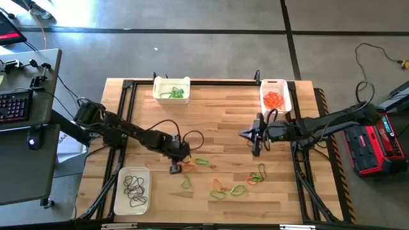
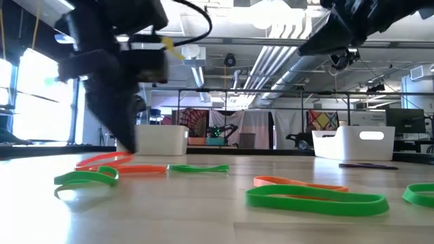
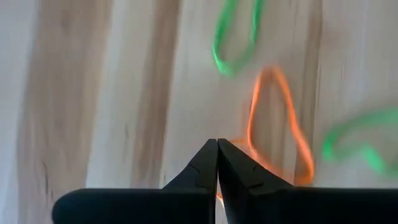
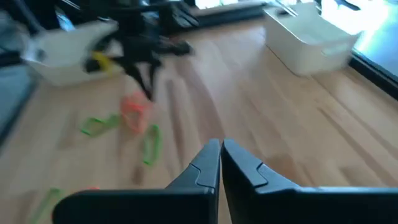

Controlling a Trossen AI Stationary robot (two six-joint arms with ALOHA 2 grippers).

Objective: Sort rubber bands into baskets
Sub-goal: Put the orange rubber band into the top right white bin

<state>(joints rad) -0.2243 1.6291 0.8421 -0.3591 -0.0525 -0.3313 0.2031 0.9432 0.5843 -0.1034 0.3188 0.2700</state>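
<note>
Your left pincer [image 1: 174, 168] is down at the wooden surface [image 1: 223, 121], fingers pressed together on the end of an orange rubber band [image 3: 277, 124], with green bands [image 2: 315, 198] lying close by. Your right pincer [image 1: 245, 134] hangs closed and empty above mid-surface, near the basket of orange bands [image 1: 276, 96]. The green-band basket [image 1: 171, 89] and dark-band basket [image 1: 132, 190] sit on the left side.

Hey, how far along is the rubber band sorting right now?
Partly done: the three baskets hold green, orange and dark bands. In hand: the left gripper is shut, down at an orange band; the right gripper is shut, seemingly empty. Left: several green and orange bands loose on the table.
</note>
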